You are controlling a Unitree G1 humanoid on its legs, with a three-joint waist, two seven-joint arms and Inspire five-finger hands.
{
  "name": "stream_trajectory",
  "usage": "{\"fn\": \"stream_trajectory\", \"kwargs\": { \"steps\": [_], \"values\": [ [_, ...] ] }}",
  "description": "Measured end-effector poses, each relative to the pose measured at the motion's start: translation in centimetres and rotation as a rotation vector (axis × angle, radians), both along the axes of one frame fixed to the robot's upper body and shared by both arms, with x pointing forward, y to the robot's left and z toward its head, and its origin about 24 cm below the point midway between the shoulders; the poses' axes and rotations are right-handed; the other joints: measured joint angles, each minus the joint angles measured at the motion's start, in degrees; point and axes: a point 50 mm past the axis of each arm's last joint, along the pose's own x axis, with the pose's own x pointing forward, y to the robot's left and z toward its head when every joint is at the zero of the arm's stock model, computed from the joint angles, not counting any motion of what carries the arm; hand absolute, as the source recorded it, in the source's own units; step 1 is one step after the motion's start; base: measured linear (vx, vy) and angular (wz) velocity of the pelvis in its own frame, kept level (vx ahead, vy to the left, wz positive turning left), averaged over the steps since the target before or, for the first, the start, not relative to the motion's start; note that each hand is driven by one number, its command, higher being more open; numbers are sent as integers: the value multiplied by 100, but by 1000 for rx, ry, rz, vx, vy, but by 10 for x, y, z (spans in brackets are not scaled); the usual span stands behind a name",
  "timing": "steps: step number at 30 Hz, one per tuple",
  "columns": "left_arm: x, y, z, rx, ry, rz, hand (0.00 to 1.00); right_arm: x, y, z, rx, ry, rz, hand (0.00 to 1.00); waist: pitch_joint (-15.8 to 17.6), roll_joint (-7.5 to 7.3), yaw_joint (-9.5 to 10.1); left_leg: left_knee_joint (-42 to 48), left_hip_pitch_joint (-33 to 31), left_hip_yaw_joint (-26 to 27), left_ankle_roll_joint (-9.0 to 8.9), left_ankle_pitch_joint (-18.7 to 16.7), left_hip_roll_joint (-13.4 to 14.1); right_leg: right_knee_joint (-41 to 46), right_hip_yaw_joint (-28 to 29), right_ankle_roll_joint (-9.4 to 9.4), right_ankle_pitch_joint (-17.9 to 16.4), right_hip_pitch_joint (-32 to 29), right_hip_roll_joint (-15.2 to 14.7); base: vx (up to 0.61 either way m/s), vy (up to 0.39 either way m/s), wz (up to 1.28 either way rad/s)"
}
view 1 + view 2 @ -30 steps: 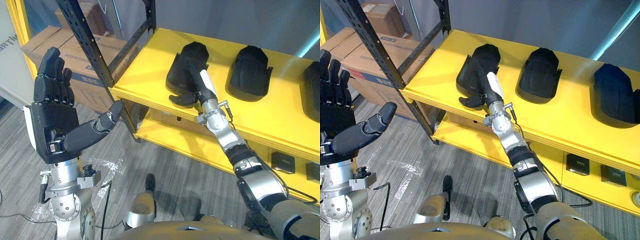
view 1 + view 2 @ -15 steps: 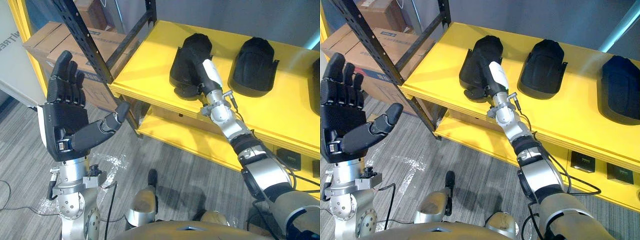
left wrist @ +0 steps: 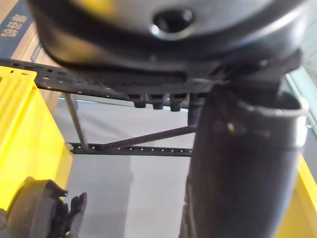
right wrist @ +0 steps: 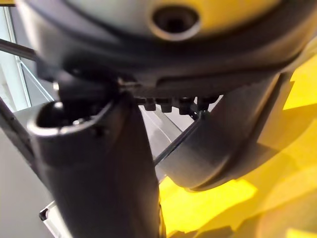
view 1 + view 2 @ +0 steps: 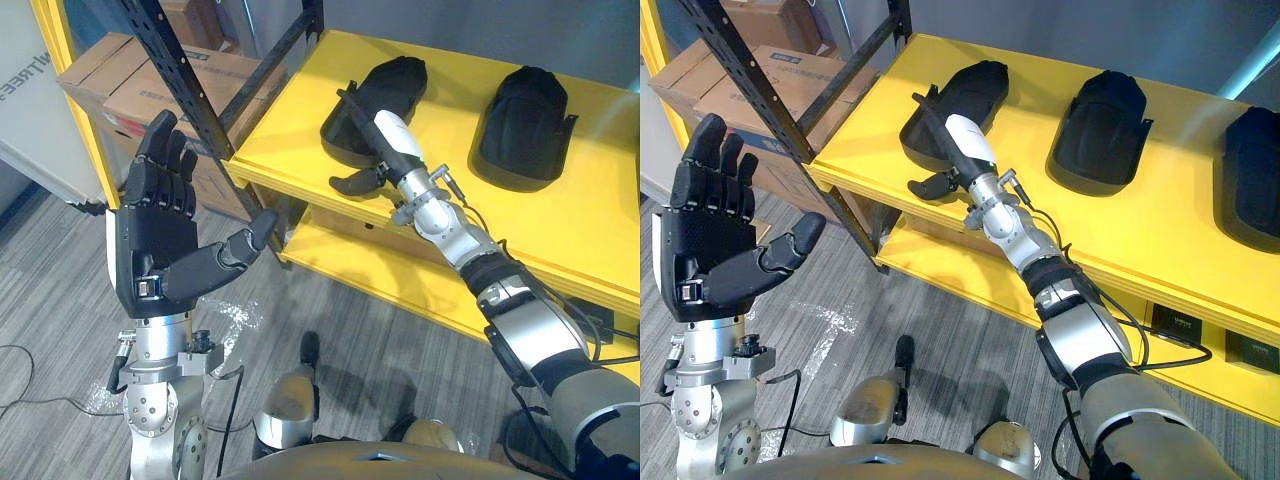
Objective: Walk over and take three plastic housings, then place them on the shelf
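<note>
Grey plank floor [image 5: 60,290] runs under a bright yellow shelf [image 5: 860,130] held by a black punched-metal post [image 5: 180,80]. Cardboard boxes [image 5: 130,85] are stacked behind the post.

Three black plastic housings sit in a row on the shelf's top board, well apart from one another. Each is a smooth, matt, domed shell, rounded at the far end and wider and cut off at the near end. The left housing [image 5: 965,90] lies tipped so that its hollow inside and thin rim show. The middle housing [image 5: 1102,120] and the right housing [image 5: 1255,160] lie hollow side up.

The right hand [image 5: 965,145], white across its back, reaches over the shelf's front edge to the left housing. Its fingers [image 5: 358,108] are straight and reach across that housing to its left rim. Its thumb [image 5: 928,186] sticks out sideways above the board, apart from the shell. Nothing is gripped.

The left hand [image 5: 705,250] is raised over the floor to the left of the shelf. Its palm faces right, its fingers are straight and its thumb is spread wide. It holds nothing.
</note>
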Motion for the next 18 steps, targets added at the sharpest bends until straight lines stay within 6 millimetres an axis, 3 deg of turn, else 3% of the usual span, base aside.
{"fn": "stream_trajectory", "kwargs": {
  "steps": [5, 14, 18],
  "values": [
    [1, -4, -1, -13, 13, -22, 100, 5, 1, 11, -35, -49, -19, 100, 120, 152, 31, -1, -31, -19, 10, 17, -3, -2, -43, -2, -5, -13, -2, -16, -7, 1],
    [2, -6, -2, -56, 14, -43, 100, 7, 1, 25, -87, -204, -84, 100, 189, 162, 60, 0, -118, -33, 23, 30, 20, 15, -24, 41, 25, -105, -8, 13, -18, 1],
    [5, -10, -5, -68, 26, -57, 100, 7, -8, 27, -129, -250, -122, 100, 199, 162, 97, 0, -119, -19, 23, 30, 22, 15, 1, 39, 24, -121, -8, 3, -13, -2]
  ]
}}
